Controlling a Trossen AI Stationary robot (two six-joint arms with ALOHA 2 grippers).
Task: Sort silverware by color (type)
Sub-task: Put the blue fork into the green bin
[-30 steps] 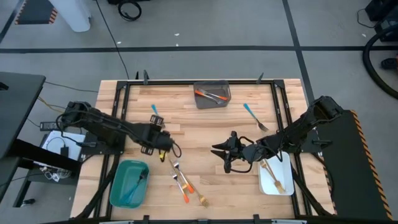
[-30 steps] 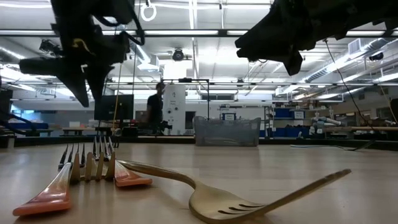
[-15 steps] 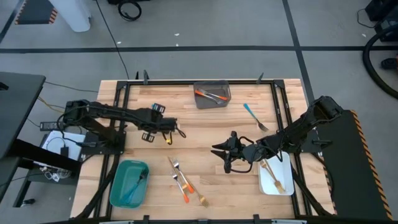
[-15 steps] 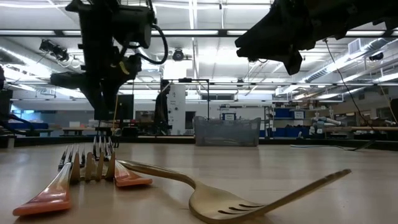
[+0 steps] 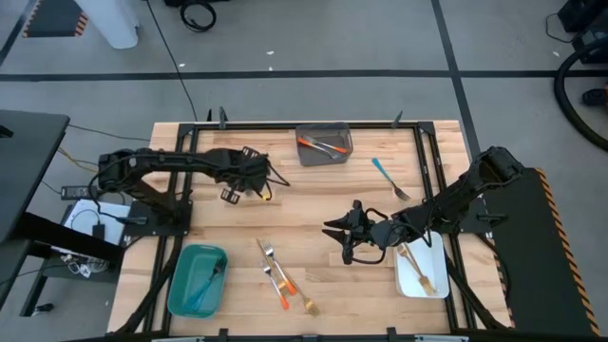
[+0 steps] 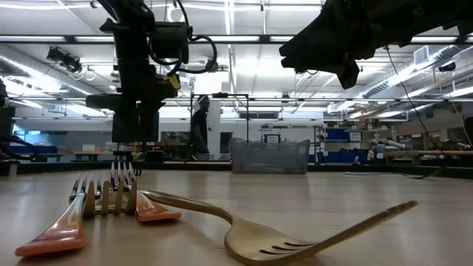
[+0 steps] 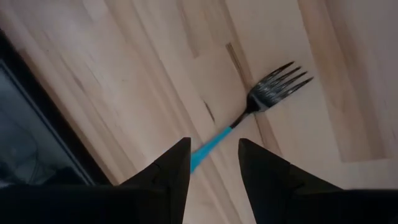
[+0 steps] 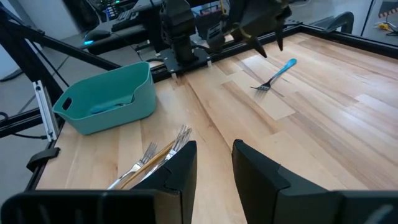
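Note:
My left gripper [image 5: 249, 179] hangs open over the far-left part of the table. In the left wrist view its fingers [image 7: 214, 142] stand on either side of a blue-handled fork's handle [image 7: 210, 144], above it. That fork [image 8: 277, 73] lies flat on the wood, its head [image 7: 277, 87] pointing away from the fingers. My right gripper [image 5: 340, 237] waits open above the table's middle, over bare wood [image 8: 214, 146]. A cluster of orange-handled and gold forks [image 5: 282, 277] lies near the near edge. A second blue-handled fork [image 5: 389, 179] lies far right.
A grey bin [image 5: 323, 144] at the far edge holds orange-handled pieces. A teal bin [image 5: 198, 278] at the near left holds blue pieces. A white bin [image 5: 421, 271] at the near right holds gold pieces. Black rails frame the table. A person stands in the room beyond.
My left gripper has travelled from beside the fork cluster toward the table's far edge and now hangs over the blue-handled fork. The right arm and all silverware have stayed still.

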